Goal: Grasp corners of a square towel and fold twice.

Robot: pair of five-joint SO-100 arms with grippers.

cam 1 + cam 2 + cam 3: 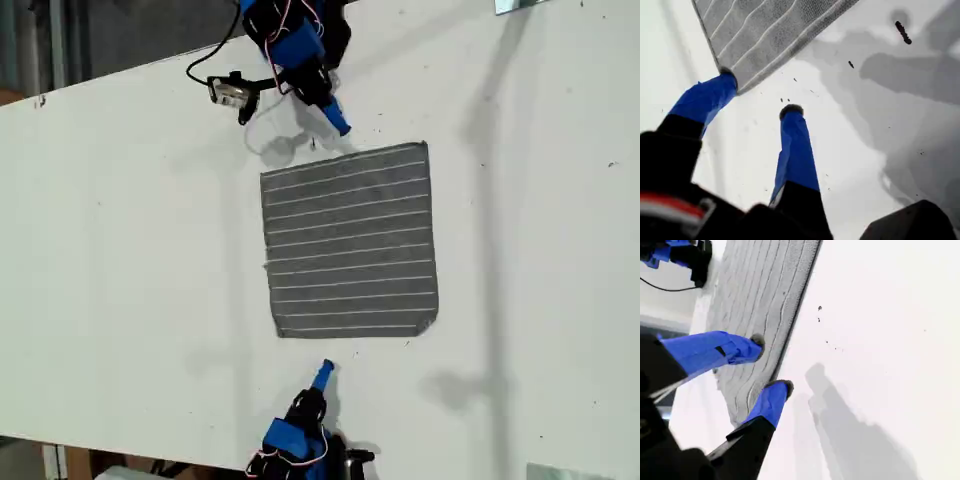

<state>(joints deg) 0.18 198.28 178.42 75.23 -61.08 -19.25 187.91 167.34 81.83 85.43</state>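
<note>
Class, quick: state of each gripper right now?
My first gripper: open, holding nothing.
My second gripper: open, straddling the towel edge.

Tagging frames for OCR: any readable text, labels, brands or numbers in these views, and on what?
None readable in any view.
Towel: only thin white stripes, no tag or print showing.
Table: dark specks and scuffs, not characters.
Arms: blue and black parts, no legible marking; the small module by the arm at the exterior view's top is too small to show any.
</note>
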